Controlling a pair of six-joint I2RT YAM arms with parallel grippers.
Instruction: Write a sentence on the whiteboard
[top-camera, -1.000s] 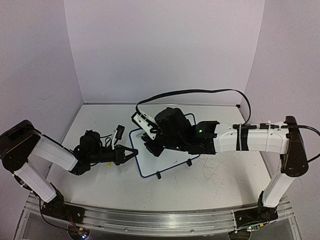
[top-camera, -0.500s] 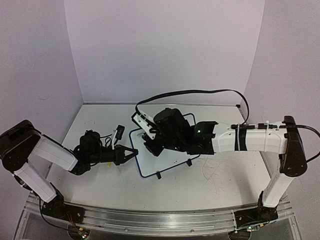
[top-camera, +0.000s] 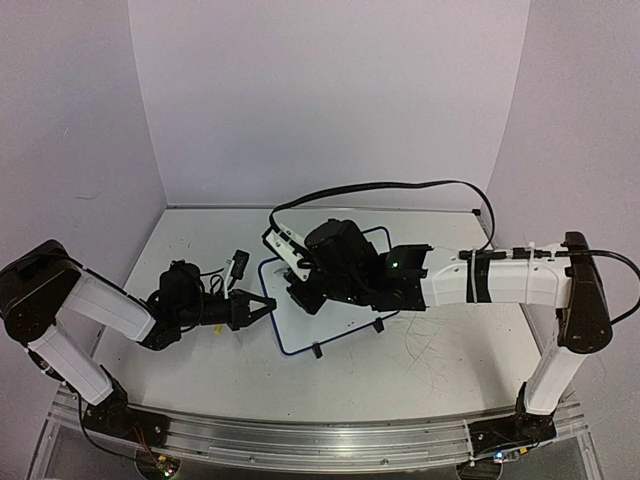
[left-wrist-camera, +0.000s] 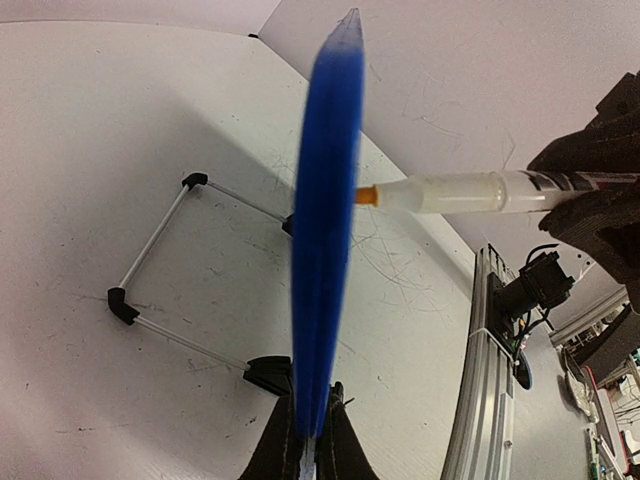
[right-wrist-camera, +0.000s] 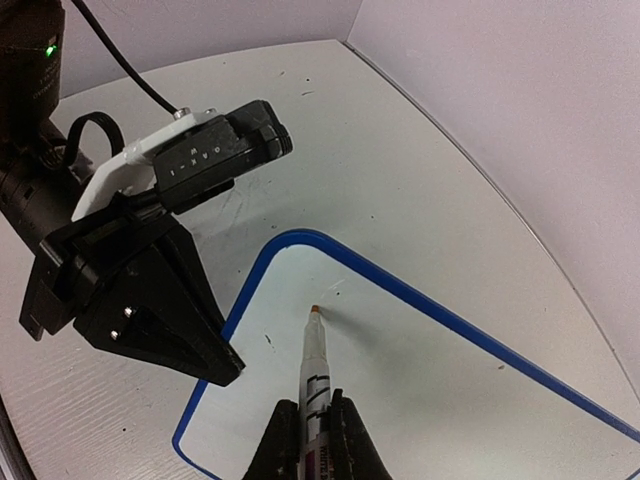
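The whiteboard (top-camera: 312, 326), white with a thin blue frame, stands tilted at mid-table. My left gripper (top-camera: 264, 305) is shut on its left frame edge (left-wrist-camera: 325, 200), jaws clamped at the bottom of the left wrist view (left-wrist-camera: 312, 442). My right gripper (top-camera: 299, 287) hovers over the board's left part, shut on a white marker (right-wrist-camera: 318, 372). The marker's orange tip (right-wrist-camera: 314, 311) rests on the board surface (right-wrist-camera: 440, 385) near the top-left corner; the marker (left-wrist-camera: 460, 192) meets the board from the right in the left wrist view. No letters of the sentence can be made out; only a faint short mark beside the tip.
The board's black wire stand feet (top-camera: 317, 350) rest on the scuffed tabletop (top-camera: 440, 370); the stand (left-wrist-camera: 150, 250) spreads behind the board. A black cable (top-camera: 400, 183) arches over the back. An aluminium rail (top-camera: 300, 437) runs along the near edge. Purple walls close three sides.
The right arm has crept slightly left over the board with the marker. The left arm and the board have not moved.
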